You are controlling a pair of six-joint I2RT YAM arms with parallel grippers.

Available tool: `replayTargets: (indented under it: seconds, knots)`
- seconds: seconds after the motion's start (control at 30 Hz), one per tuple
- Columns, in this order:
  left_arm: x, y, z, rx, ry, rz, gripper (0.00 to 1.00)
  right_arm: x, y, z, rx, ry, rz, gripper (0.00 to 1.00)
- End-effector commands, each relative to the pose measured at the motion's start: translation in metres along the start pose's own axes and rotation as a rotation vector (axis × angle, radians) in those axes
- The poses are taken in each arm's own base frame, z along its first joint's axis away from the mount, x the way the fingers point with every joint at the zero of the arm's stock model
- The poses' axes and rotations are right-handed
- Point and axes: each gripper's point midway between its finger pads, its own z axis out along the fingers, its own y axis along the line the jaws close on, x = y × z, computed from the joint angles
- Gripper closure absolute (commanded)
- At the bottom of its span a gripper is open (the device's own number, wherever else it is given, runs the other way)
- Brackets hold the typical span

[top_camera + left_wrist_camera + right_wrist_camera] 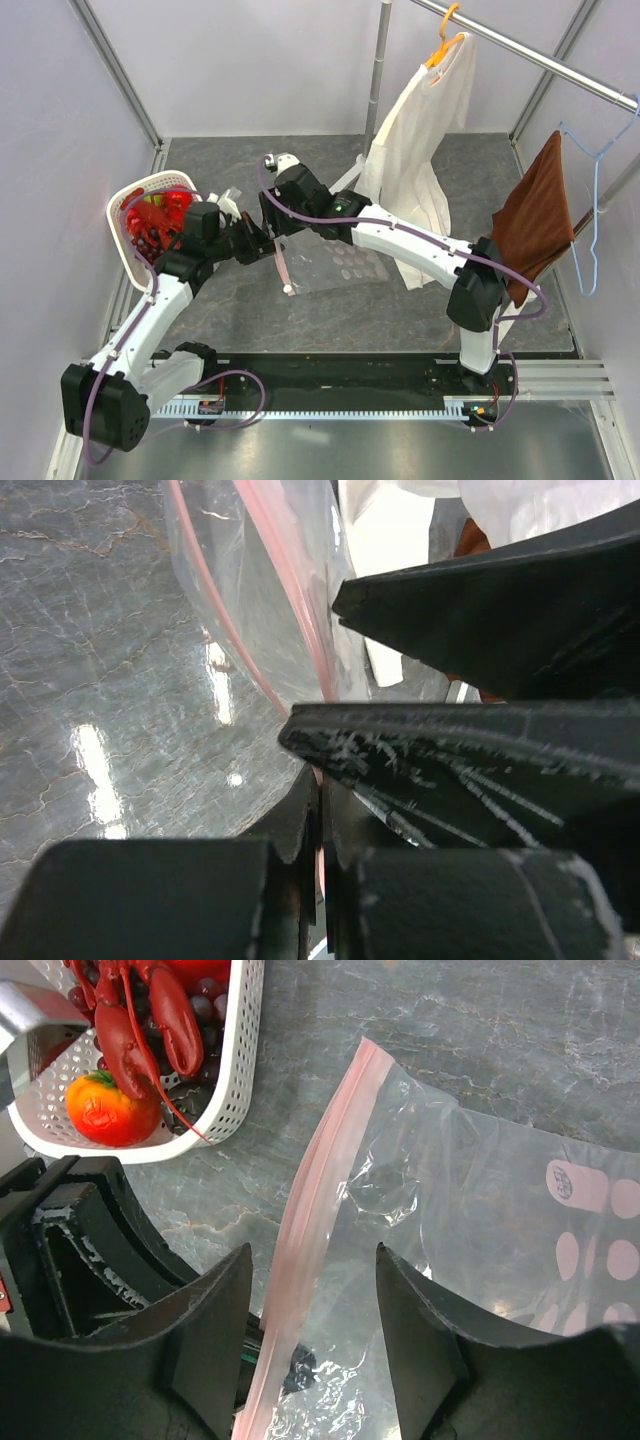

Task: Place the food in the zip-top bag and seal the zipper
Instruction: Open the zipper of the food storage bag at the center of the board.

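Cropped at the right wrist view's edges: zip-top bag (480, 1220) at right, white basket (240, 1060) and toy food (140, 1030) at top left.

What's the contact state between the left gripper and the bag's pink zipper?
Touching. The left wrist view shows the left gripper shut on the zipper, with the pink strip pinched between its fingers.

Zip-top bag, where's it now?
The zip-top bag lies mid-table in the top view, right of the white basket, left end effector pinching its zipper.
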Motion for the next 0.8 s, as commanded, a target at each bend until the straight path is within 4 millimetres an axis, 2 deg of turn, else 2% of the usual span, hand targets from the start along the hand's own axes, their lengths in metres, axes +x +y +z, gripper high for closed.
replayTargets:
  seconds: [0.0, 0.17, 0.27, 0.37, 0.5, 0.6, 0.67, 0.77]
  knots:
    - [-0.015, -0.02, -0.006, 0.065, -0.05, 0.033, 0.98, -0.006, 0.011, -0.003, -0.005, -0.021, -0.006, 0.41]
    - [-0.019, -0.018, -0.01, 0.043, -0.081, 0.057, 0.98, -0.003, -0.014, -0.012, 0.118, -0.026, -0.065, 0.6]
    - [-0.018, -0.011, -0.012, 0.018, -0.081, 0.055, 0.98, -0.006, -0.025, -0.025, 0.156, -0.034, -0.091, 0.66]
    - [-0.018, -0.005, -0.011, 0.003, -0.079, 0.049, 0.98, -0.005, -0.033, -0.035, 0.164, -0.031, -0.115, 0.71]
    - [-0.023, -0.007, -0.011, 0.003, -0.091, 0.046, 0.98, 0.007, -0.05, -0.039, 0.182, 0.002, -0.143, 0.74]
    - [-0.025, -0.009, -0.011, 0.008, -0.093, 0.056, 0.98, 0.008, -0.062, -0.042, 0.18, 0.013, -0.129, 0.76]
    - [-0.026, -0.008, -0.01, 0.005, -0.095, 0.067, 0.98, 0.004, -0.063, -0.043, 0.168, 0.007, -0.123, 0.82]
    - [-0.025, -0.004, -0.01, -0.012, -0.096, 0.077, 0.98, -0.003, -0.059, -0.047, 0.113, 0.004, -0.101, 0.85]
